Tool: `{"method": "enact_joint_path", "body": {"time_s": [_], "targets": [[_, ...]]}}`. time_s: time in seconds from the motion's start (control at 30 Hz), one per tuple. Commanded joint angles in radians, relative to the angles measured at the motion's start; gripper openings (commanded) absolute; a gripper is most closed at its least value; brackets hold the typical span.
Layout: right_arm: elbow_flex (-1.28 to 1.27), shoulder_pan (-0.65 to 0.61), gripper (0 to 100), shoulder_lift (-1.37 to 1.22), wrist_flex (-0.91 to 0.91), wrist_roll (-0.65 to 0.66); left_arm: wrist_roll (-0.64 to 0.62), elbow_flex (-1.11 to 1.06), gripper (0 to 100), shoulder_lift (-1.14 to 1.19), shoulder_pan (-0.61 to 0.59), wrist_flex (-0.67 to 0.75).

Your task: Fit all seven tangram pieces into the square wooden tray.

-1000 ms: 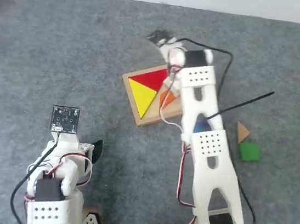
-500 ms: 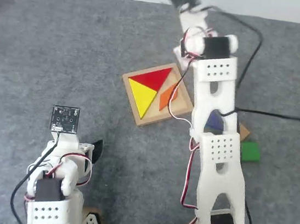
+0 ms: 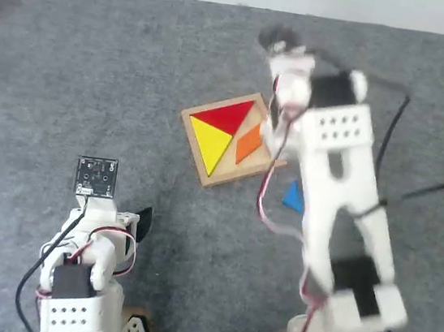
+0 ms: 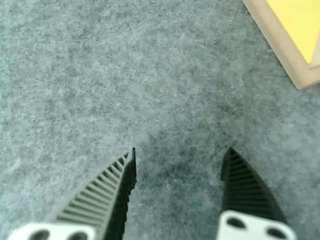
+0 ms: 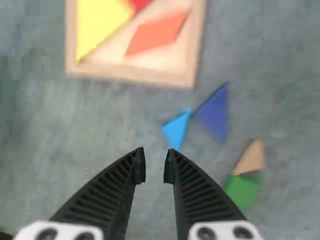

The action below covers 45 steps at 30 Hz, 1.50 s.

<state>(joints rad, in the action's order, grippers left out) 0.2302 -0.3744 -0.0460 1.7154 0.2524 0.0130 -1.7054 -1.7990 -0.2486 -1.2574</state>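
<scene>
My right arm has pulled back from where it stretched past the far corner of the square wooden tray point(image 3: 194, 149) half a second ago, and its links now blur beside the tray's right side. That has uncovered the small light blue triangle point(image 3: 292, 196) on the grey carpet point(image 3: 95, 76), just off the tray's near right edge, while the green square I saw earlier is now behind the arm in the high view. The tray has not shifted: the large yellow triangle point(image 3: 211, 142), the large red triangle point(image 3: 227, 116) and the orange parallelogram point(image 3: 249, 143) lie inside it. From the right wrist, the right gripper point(image 5: 154, 167) hangs above the carpet, jaws a thin slit apart with nothing between them, the dark blue triangle point(image 5: 214, 114), tan triangle point(image 5: 251, 157) and green square point(image 5: 242, 190) lying loose outside the tray. My left gripper point(image 4: 177, 160) has not moved, jaws spread wide over bare carpet, apart from the tray's corner
</scene>
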Motion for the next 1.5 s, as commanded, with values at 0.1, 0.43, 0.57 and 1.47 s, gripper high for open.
{"method": "enact_joint_path", "body": {"time_s": [0.1, 0.43, 0.57, 1.47], "targets": [[-0.654, -0.030, 7.3, 0.222, -0.401, 0.005, -0.008, 0.022, 27, -0.021, 0.000, -0.005], [-0.605, 0.010, 7.6, 0.174, -0.542, 0.037, -0.008, 0.022, 27, -0.021, 0.000, -0.005], [-0.445, 0.090, 7.6, 0.021, -0.476, 0.034, -0.008, 0.022, 27, -0.021, 0.000, -0.005], [-0.054, 0.018, 7.7, -0.381, -0.568, -0.103, -0.008, 0.022, 27, -0.021, 0.000, -0.005]]}}
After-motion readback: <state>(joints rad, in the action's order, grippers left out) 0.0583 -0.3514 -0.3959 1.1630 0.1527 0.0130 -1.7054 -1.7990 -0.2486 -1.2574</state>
